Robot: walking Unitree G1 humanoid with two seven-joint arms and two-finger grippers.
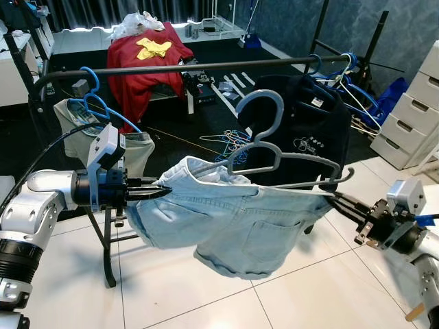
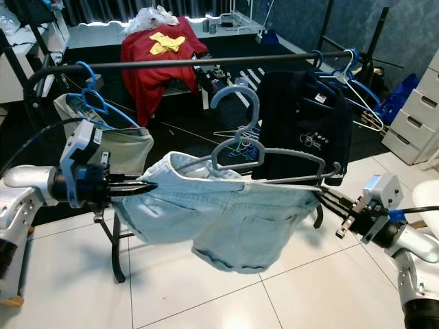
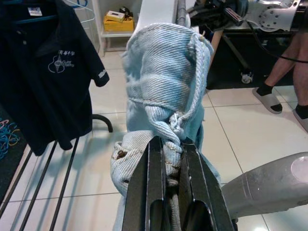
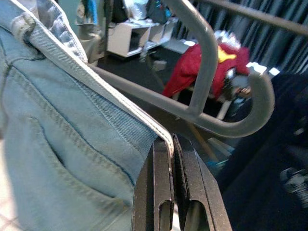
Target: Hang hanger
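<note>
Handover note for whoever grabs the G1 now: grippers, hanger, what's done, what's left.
Left gripper: shut on the waistband of the denim shorts, at their left end.
Right gripper: shut on the shorts' right end, beside the grey hanger's arm.
The hanger sits with only its left end in the waistband, shorts stretched between both grippers in front of the black rail; its hook is up, below the rail and not on it.
Done: shorts partly on the hanger, lifted.
Left: get the right end into the waistband too, raise the hanger, hook it over the rail, probably in the free stretch between the blue hangers and the black shirt, then release.
</note>
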